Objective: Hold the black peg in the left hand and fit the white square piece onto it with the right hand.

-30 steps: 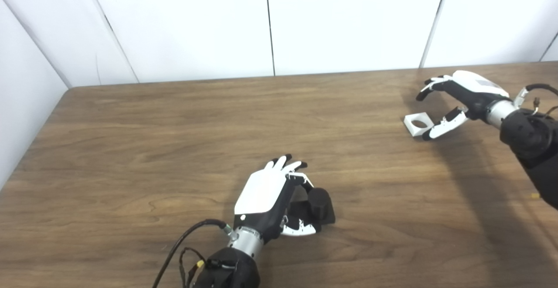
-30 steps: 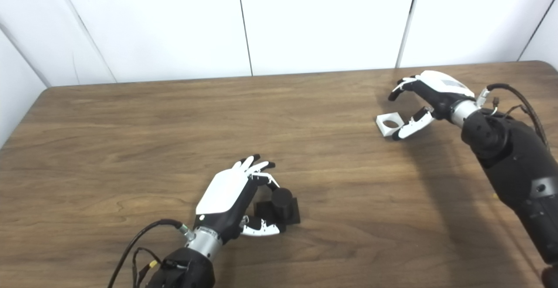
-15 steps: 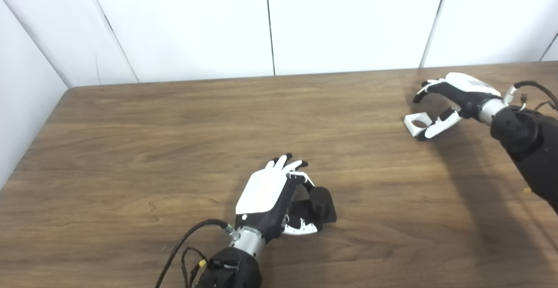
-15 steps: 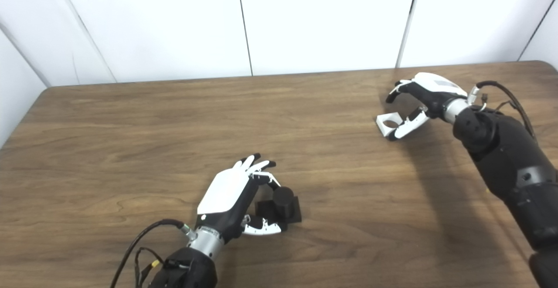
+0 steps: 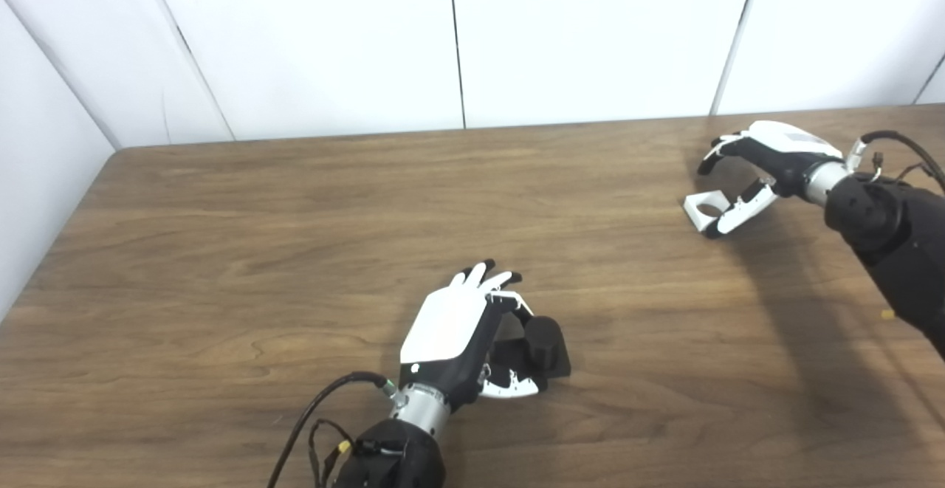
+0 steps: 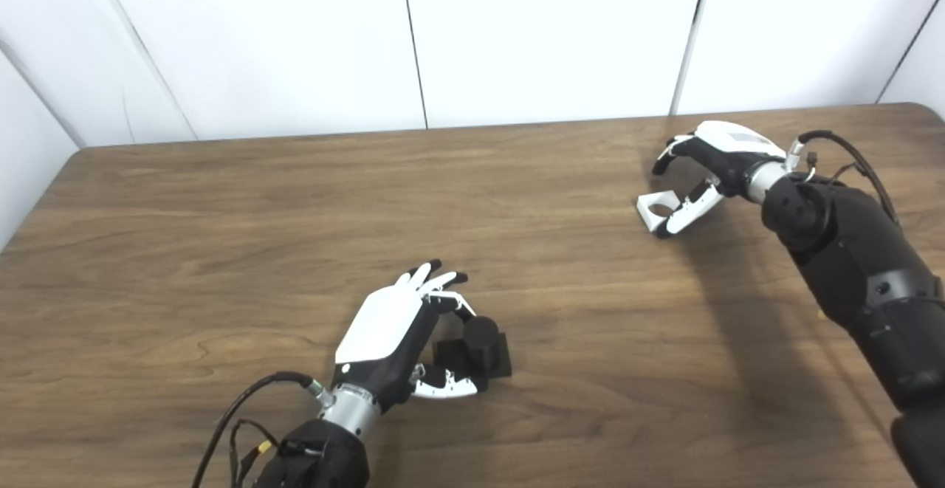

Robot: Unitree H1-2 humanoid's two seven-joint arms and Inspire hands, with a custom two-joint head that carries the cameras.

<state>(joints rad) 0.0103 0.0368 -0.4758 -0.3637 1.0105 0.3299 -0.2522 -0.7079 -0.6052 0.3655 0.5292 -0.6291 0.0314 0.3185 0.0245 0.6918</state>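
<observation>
While fingers spread, right hand (image 5: 764, 159) straddles white square piece (image 5: 703, 210).

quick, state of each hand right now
left hand: open, fingers curled around the black peg, which sits on the table.
right hand: open, thumb against the white square piece, not lifted.

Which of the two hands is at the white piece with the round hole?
The right hand, at the table's far right, brackets the white square piece; the left hand is at the black peg.
</observation>
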